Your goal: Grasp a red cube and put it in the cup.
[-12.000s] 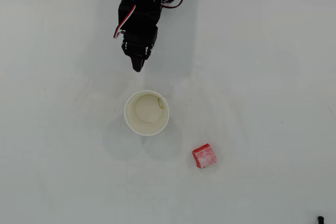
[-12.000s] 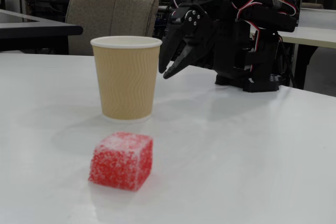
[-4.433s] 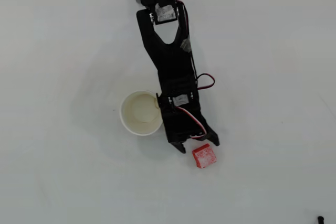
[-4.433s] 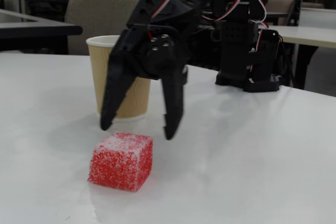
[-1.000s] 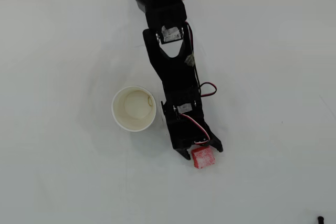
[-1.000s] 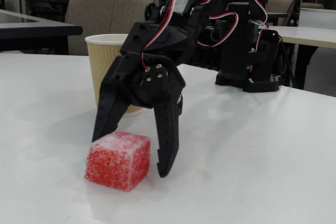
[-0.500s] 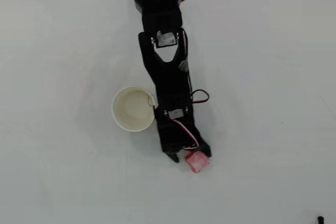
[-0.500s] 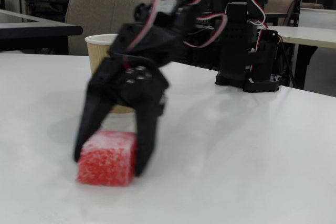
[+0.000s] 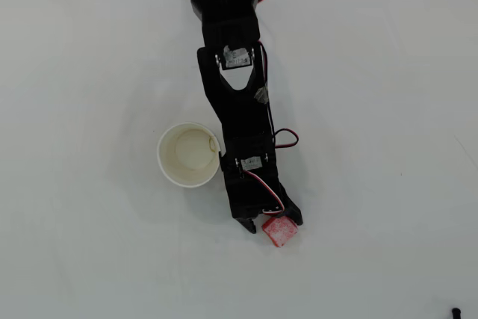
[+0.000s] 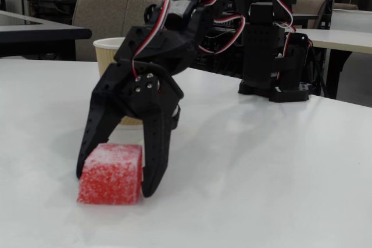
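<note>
The small red cube with a whitish, frosted-looking top [image 10: 110,173] sat on the white surface [image 10: 279,178], flat on its base. In the fixed view the black two-fingered pincer [image 10: 116,181] straddled it, one finger down each side with the tips at the level of the surface; the right-hand finger lay against the cube's side, and the left-hand one stood at or just off its edge. The jaws were spread around the cube, and whether they pressed it could not be told. In the overhead view the cube [image 9: 280,231] showed at the pincer's [image 9: 272,223] lower end, partly under the fingers.

The round white paper cup with a cream interior [image 9: 190,155] stood upright just beside the black arm [image 9: 237,110], to its left in the overhead view, its rim touching or nearly touching the arm. Its inside appeared empty. In the fixed view the cup [image 10: 110,50] rose behind the pincer.
</note>
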{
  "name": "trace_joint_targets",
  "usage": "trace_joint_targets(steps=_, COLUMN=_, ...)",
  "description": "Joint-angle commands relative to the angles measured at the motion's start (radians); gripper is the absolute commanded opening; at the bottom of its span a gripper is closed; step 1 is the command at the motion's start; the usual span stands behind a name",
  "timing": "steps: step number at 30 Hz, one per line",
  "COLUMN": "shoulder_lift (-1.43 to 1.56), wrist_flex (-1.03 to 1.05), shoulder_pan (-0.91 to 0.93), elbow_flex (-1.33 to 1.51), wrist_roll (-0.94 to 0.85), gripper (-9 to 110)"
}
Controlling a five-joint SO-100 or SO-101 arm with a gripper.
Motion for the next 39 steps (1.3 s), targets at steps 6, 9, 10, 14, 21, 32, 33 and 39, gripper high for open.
trace_joint_targets(steps=6, shoulder_lift=0.089, wrist_flex=0.005, shoulder_pan=-0.008, elbow_flex=-0.002, wrist_roll=-0.011, gripper=32)
trace_joint_targets(steps=9, shoulder_lift=0.114, wrist_flex=0.008, shoulder_pan=-0.023, elbow_flex=0.026, wrist_roll=-0.008, gripper=32)
trace_joint_targets(steps=10, shoulder_lift=0.123, wrist_flex=0.008, shoulder_pan=-0.028, elbow_flex=0.037, wrist_roll=-0.008, gripper=32)
trace_joint_targets(steps=14, shoulder_lift=0.158, wrist_flex=0.005, shoulder_pan=-0.037, elbow_flex=0.075, wrist_roll=-0.008, gripper=32)
trace_joint_targets(steps=21, shoulder_lift=0.163, wrist_flex=0.005, shoulder_pan=-0.034, elbow_flex=0.08, wrist_roll=-0.009, gripper=32)
trace_joint_targets(steps=32, shoulder_lift=0.11, wrist_flex=-0.008, shoulder_pan=-0.037, elbow_flex=0.014, wrist_roll=-0.012, gripper=33)
trace_joint_targets(steps=33, shoulder_lift=0.106, wrist_flex=-0.011, shoulder_pan=-0.038, elbow_flex=0.009, wrist_roll=-0.012, gripper=33)
trace_joint_targets(steps=39, shoulder_lift=0.072, wrist_flex=-0.023, shoulder_pan=-0.043, elbow_flex=-0.032, wrist_roll=-0.015, gripper=33)
